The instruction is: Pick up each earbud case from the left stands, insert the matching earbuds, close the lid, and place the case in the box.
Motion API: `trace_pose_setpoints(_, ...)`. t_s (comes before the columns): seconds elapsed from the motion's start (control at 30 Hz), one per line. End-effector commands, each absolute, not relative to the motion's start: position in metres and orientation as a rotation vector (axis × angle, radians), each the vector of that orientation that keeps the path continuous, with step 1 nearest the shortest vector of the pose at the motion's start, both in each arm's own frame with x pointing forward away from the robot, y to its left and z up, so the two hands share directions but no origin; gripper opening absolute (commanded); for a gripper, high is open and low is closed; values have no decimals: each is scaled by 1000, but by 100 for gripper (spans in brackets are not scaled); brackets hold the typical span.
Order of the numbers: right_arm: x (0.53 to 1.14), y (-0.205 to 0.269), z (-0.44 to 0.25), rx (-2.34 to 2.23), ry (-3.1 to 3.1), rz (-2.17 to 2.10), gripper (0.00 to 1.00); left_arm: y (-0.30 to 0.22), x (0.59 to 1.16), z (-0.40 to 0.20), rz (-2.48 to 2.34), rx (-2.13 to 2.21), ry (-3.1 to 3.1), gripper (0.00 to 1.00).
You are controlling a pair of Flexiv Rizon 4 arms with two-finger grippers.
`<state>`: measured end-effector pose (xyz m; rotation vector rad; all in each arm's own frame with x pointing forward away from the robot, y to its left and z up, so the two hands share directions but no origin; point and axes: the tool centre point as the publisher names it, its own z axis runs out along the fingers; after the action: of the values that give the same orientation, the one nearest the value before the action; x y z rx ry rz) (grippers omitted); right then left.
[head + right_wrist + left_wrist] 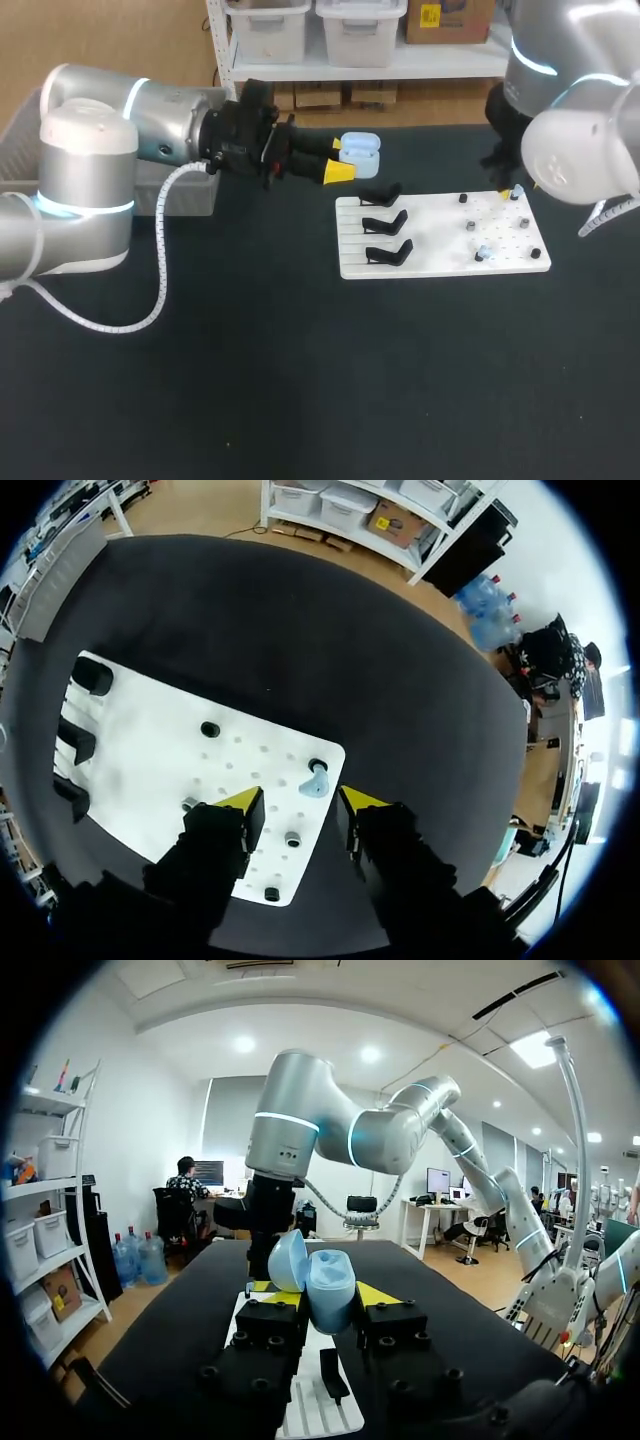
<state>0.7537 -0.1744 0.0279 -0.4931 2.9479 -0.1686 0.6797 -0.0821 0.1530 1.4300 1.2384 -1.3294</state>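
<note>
Up off the counter (250, 380), the left gripper (345, 162) pinches an open earbud case (360, 148); the right gripper (300, 800) hangs spread over the white board (440, 262).
Case is pale blue w/ lid hinged up, body clamped btwn the two yellow tips from both sides; in the head view it sits just beyond the board's far-left corner. Board lies right of centre on the counter, w/ three black stands (385, 222) in a row along its left side and small pegs (470, 226) on its right half. Right gripper's fingers are apart w/ nothing btwn them. A pale blue earbud (317, 780) stands on the board just ahead of that gap, near the board's far-right corner, beside a black peg.
</note>
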Motion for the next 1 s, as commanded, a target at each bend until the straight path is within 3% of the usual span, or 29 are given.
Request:
trace_pose_setpoints(0.03, 750, -174, 26, -474, 2930, -183, 45, -82, 680, 153, -1329, 1431, 1239, 0)
trace_pose_setpoints(1.0, 758, -178, 14, -456, 2924, -189, 36, -82, 680, 153, -1329, 1431, 1239, 0)
